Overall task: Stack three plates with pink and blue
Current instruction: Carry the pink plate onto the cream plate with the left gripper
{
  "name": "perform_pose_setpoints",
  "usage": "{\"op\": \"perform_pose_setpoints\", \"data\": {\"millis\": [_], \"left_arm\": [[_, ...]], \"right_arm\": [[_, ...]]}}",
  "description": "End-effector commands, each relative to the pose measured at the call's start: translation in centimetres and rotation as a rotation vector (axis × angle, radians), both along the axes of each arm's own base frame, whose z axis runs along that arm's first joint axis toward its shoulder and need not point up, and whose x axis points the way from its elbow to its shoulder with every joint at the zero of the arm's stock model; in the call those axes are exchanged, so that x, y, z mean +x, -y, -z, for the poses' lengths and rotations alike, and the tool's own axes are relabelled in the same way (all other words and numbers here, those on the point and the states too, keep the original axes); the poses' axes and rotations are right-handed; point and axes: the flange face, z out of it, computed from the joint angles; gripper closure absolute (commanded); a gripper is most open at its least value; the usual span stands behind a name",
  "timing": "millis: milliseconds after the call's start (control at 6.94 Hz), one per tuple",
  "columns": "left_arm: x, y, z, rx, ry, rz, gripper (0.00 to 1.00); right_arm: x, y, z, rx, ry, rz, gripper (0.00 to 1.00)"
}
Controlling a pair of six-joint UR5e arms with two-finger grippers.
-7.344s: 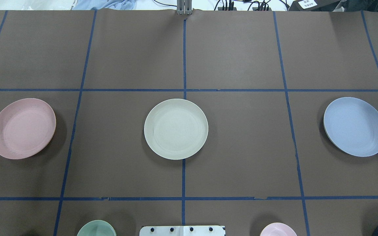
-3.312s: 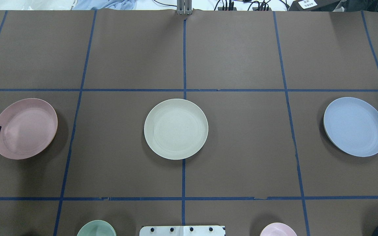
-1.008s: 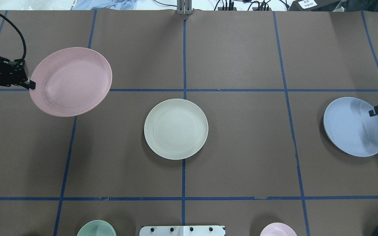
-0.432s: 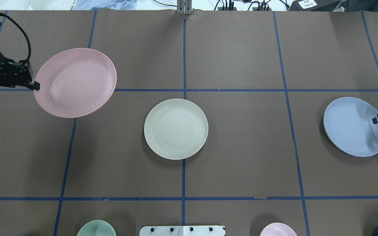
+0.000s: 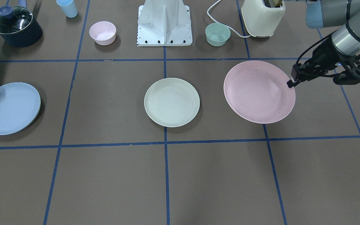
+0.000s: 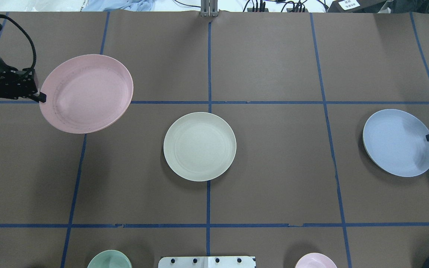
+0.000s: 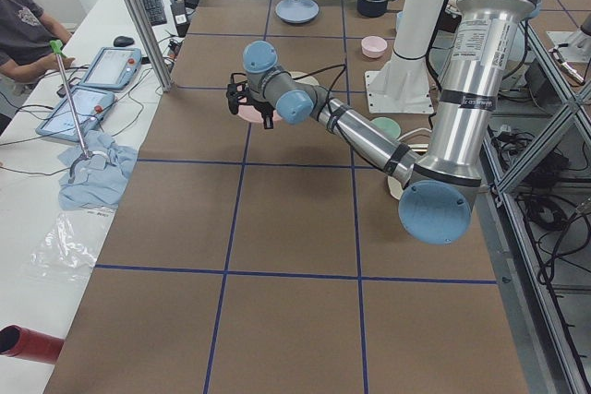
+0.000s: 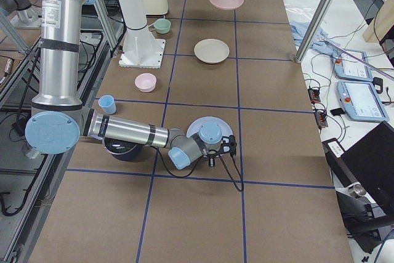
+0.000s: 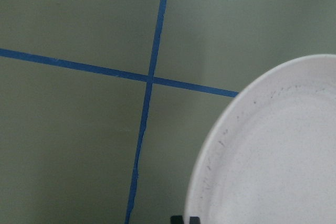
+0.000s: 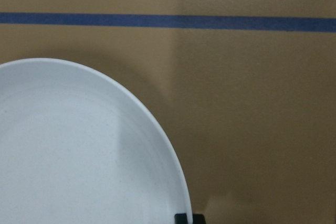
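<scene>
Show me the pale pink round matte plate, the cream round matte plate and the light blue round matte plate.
pale pink round matte plate (image 6: 87, 93): overhead view, its flat centre.
cream round matte plate (image 6: 199, 146): overhead view, its flat centre.
light blue round matte plate (image 6: 398, 142): overhead view, its flat centre.

Overhead from behind robot, front camera facing it, both share cream plate; wrist cameras close-up, downward.
</scene>
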Motion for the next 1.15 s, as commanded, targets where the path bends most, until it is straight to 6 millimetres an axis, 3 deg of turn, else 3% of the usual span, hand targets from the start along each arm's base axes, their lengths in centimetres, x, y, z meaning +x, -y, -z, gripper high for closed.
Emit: {"op": "perform_pose_setpoints", "data": {"millis": [0,288,432,576,864,1008], "left_arm": [[4.6,-0.6,2.7,-0.037,-0.008,-0.006,1.0],[15.1,-3.4,8.4,-0.094,-0.024,-0.027,1.0],[19.2,-3.5,9.6,-0.119,-0.009,-0.008,1.0],[22.4,-3.0,9.2,-0.115,-0.005,-0.002,1.0],[27.0,-5.2,7.8,-0.134,-0.053,-0.031,1.0],[28.3,-6.4,8.0,-0.141,-0.054,-0.054,1.0]], "right_arm": [[1.6,-0.3,3.8,0.04,0.081,-0.001,1.0],[5.6,0.8,8.3,0.066,0.179,-0.064,1.0],[6.2,1.4,10.4,0.058,0.224,-0.077,1.0],[6.2,1.8,12.2,0.055,0.243,-0.089,1.0],[5.9,2.9,14.6,0.044,0.271,-0.109,1.0],[5.7,3.7,15.8,0.033,0.283,-0.125,1.0]]}}
